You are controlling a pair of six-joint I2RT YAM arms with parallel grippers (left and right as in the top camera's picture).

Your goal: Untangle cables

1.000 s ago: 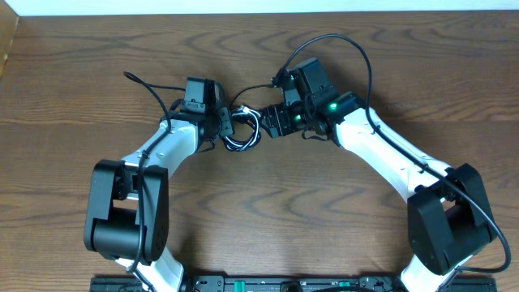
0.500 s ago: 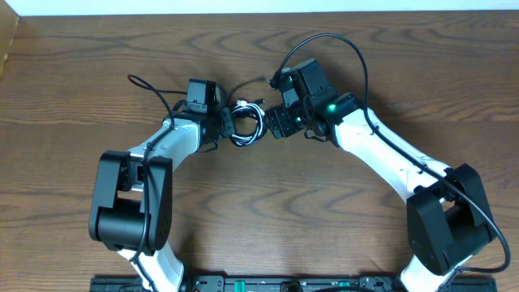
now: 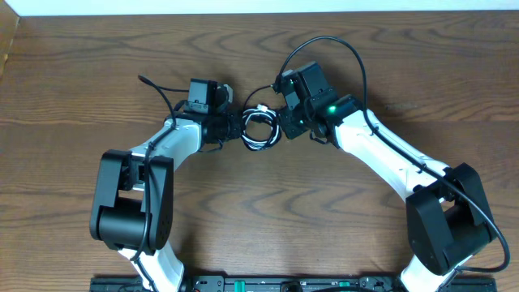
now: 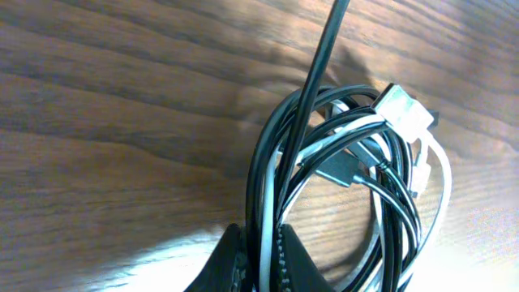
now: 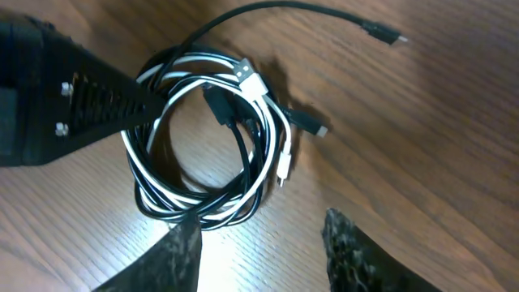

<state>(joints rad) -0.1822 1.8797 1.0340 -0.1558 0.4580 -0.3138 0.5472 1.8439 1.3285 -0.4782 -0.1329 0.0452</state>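
Pinching cables (image 5: 212,212), left hand (image 5: 156,101), right hand (image 5: 261,227) seemingly open alongside.

Everything here sits on a wooden table (image 3: 259,219), dark brown, with wavy, looping grain that runs mostly from side to side. Beyond its far edge lies a narrow pale strip (image 3: 268,6), white and featureless; I cannot tell whether it is wall or floor. At the far left corner the tabletop's edge cuts away at a slant. The light falls from above. Up close, a soft whitish sheen (image 5: 243,259) lies on the wood, and the shadows across the grain are faint, with blurred edges.
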